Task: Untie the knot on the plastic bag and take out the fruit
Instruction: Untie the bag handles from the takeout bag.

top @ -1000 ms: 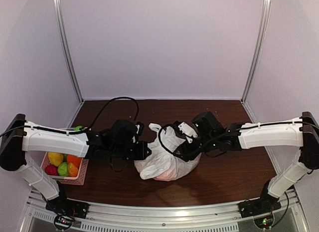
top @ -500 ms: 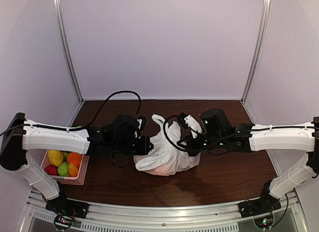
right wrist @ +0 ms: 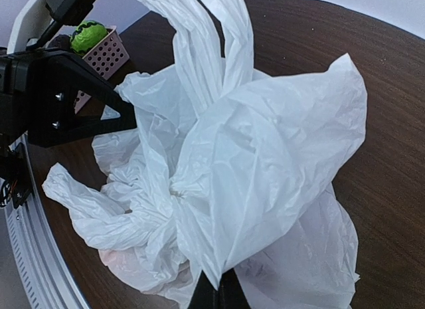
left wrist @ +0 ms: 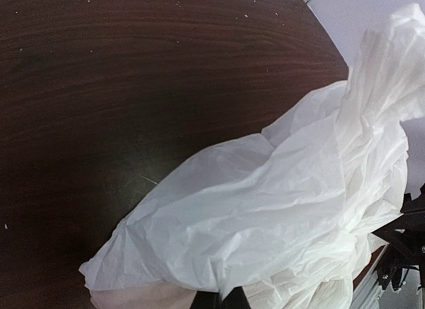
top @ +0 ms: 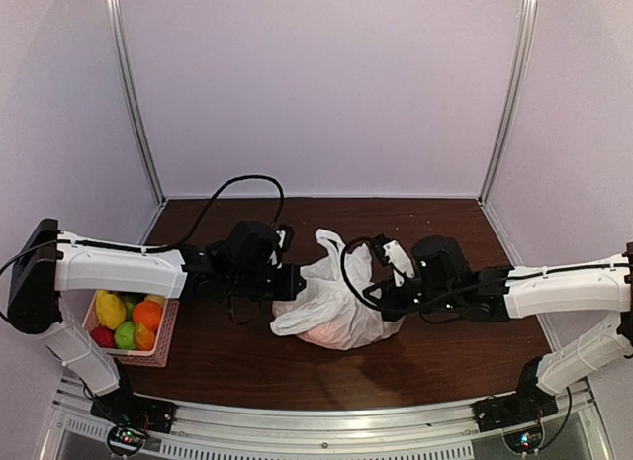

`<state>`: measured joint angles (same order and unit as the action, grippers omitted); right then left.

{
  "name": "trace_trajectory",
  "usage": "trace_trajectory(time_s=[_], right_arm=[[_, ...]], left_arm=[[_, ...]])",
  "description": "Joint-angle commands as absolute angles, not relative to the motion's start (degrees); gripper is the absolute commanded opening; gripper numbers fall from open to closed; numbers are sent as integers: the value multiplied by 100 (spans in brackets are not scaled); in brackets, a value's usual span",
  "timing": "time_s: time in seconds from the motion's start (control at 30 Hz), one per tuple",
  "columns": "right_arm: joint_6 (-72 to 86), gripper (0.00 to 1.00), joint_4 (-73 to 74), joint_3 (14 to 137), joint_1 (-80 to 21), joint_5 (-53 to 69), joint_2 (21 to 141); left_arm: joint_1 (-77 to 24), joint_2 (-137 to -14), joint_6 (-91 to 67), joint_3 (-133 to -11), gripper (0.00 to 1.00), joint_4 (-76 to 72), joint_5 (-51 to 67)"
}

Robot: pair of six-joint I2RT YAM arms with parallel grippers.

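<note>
The white plastic bag (top: 326,304) lies crumpled on the dark table between my two arms, one handle loop (top: 327,244) standing up. Something pinkish (top: 318,333) shows through its underside. My left gripper (top: 297,283) is shut on the bag's left side; in the left wrist view the fingertips (left wrist: 224,300) pinch a fold of plastic. The right gripper (top: 379,300) is shut on the bag's right side, its tips (right wrist: 218,294) nipping a flap. A twisted bunch, the knot (right wrist: 176,189), sits in the middle of the bag in the right wrist view.
A pink basket (top: 164,341) at the left near edge holds yellow, orange, green and red fruit (top: 127,320). It also shows in the right wrist view as a perforated basket (right wrist: 109,54) with a green fruit (right wrist: 88,35). White walls enclose the table.
The right gripper has shut on the bag's plastic. Both grippers have risen a little, and the handle loop now stands taller.
</note>
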<state>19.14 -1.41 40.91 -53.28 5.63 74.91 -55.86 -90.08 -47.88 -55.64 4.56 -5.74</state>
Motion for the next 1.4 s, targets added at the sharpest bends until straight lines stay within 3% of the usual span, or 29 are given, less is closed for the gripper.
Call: trace_trajectory(time_s=[0.0,0.1,0.23,0.3,0.47,0.77,1.37], right_arm=[[2201,0,-436,3968,-5360,347,7453],[2175,0,-439,4048,-5370,385,7452],[2164,0,-444,4095,-5379,385,7474],[2185,0,-463,4089,-5385,380,7471],[2195,0,-483,4090,-5395,361,7466],[2240,0,-536,4139,-5413,367,7515],[2255,0,-544,4133,-5432,430,7462]], left_arm=[[-5414,-9083,-4486,-5517,0,515,-414],[-5416,-9026,-4213,-5660,4,554,-225],[-5426,-8728,-3875,-5872,35,944,-492],[-5473,-8546,-3715,-5998,42,1153,-649],[-5727,-8271,-3725,-6266,43,1538,-773],[-6082,-8796,-4393,-6203,50,954,312],[-6074,-9478,-4314,-6522,43,1143,-155]])
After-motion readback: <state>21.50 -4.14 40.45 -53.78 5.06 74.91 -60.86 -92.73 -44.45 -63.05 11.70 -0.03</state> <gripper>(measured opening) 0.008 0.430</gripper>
